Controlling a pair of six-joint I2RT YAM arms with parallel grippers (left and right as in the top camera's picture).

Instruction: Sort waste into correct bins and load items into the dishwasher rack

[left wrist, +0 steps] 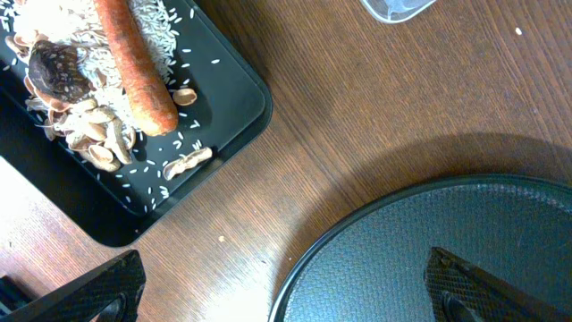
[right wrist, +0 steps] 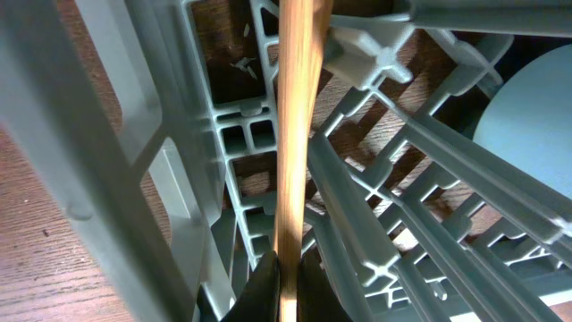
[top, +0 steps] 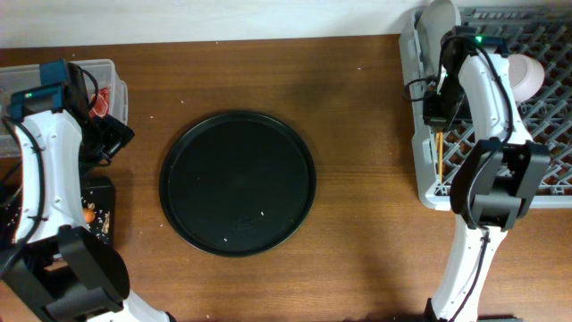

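Right gripper [right wrist: 286, 295] is pinched narrow on one chopstick [right wrist: 293, 134], near its end. The stick runs over the grid just inside the rack [right wrist: 116, 134] wall. We judge it light, stiff, smooth wood that is apt to pivot or slip, so it wants a firm end hold. Left gripper [left wrist: 281, 286] is wide and empty, well away from the rack.

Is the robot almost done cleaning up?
Nearly. Rice and carrot lie in the black bin, the red wrapper in the clear tub, and the round tray holds only specks. The plate and blue cup sit in the rack. The right gripper holds a chopstick down in the rack; letting go is about all that's left.
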